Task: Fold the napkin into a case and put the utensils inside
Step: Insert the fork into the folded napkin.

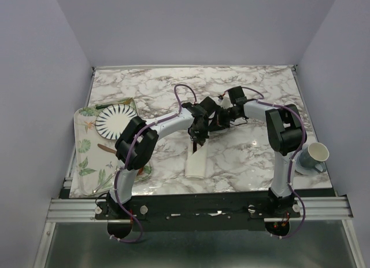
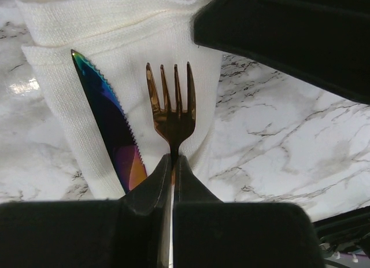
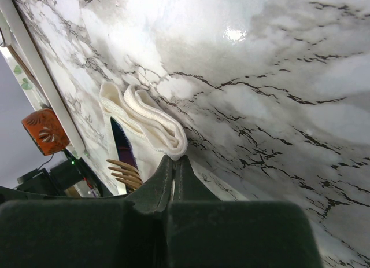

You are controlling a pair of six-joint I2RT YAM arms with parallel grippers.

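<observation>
The cream napkin (image 1: 196,164) lies folded into a narrow case on the marble, near the front centre. In the left wrist view a purple-blue serrated utensil (image 2: 110,126) rests on the napkin (image 2: 115,42). The copper-gold fork (image 2: 171,114) lies beside it, tines pointing away. My left gripper (image 2: 173,162) is shut on the fork's neck. My right gripper (image 3: 174,159) is shut on the edge of the napkin's folded flap (image 3: 150,120) and holds it up. Beneath the flap the fork tines (image 3: 124,172) and the dark utensil (image 3: 122,143) show. Both grippers (image 1: 196,139) (image 1: 217,122) meet above the case's far end.
A leaf-patterned tray (image 1: 87,158) sits at the left edge. It holds a black-striped white plate (image 1: 114,121) and a copper utensil (image 1: 107,147). A pale cup (image 1: 315,155) on a saucer stands at the right front. An orange object (image 3: 45,131) shows on the tray.
</observation>
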